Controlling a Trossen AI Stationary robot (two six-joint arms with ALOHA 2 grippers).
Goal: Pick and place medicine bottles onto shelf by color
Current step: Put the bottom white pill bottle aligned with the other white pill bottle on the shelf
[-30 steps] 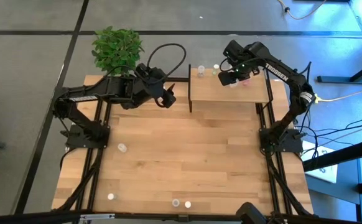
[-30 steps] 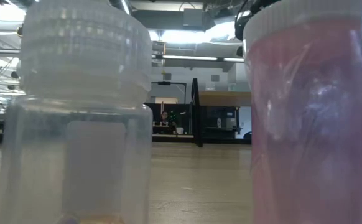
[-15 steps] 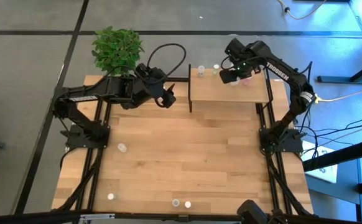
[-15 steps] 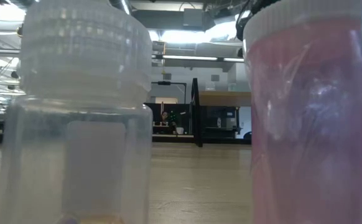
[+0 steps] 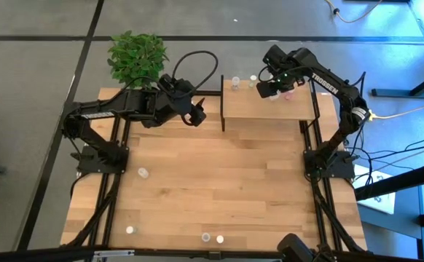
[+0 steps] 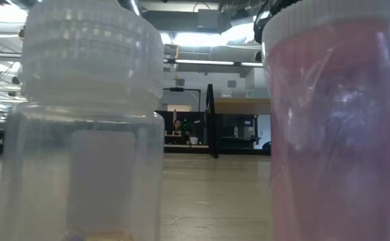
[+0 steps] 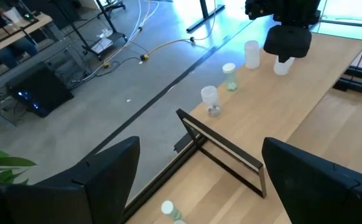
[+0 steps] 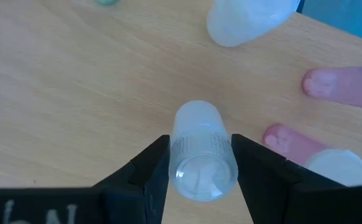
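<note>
Over the back-right part of the shelf [image 5: 270,108], the right gripper [image 8: 199,163] hangs w/ a white-capped bottle [image 8: 199,152] standing upright between its fingers [image 8: 145,169]. Bottle's long axis is vertical, base on the shelf top, cap toward the wrist cam. Fingers sit one each side of the cap, right against it or nearly so; can't tell if there's a sliver of gap, so whether it's clamped or just let go isn't clear from the frames. Judgement: bottle looks set down, so the next move turns on going straight up along the bottle's axis, no sideways drift.

Why that matters: neighbours are close. Two pink-tinted bottles [image 8: 305,149] are just beside it on one side, another white bottle [image 8: 246,22] near on the far side. Any lateral swing could tip one.

Along the shelf's back edge, left wrist view shows more bottles in a row: a clear one [image 7: 209,99], a pale green one [image 7: 229,76], another white one [image 7: 251,54].

Left gripper [image 5: 195,114] waits above the table's back-left, just off the shelf's left end, fingers wide apart and empty. Loose bottles left on the table, e.g. one at mid-left [image 5: 143,172] and a pair at the front edge [image 5: 212,238], lie nearer the left arm than the right.
</note>
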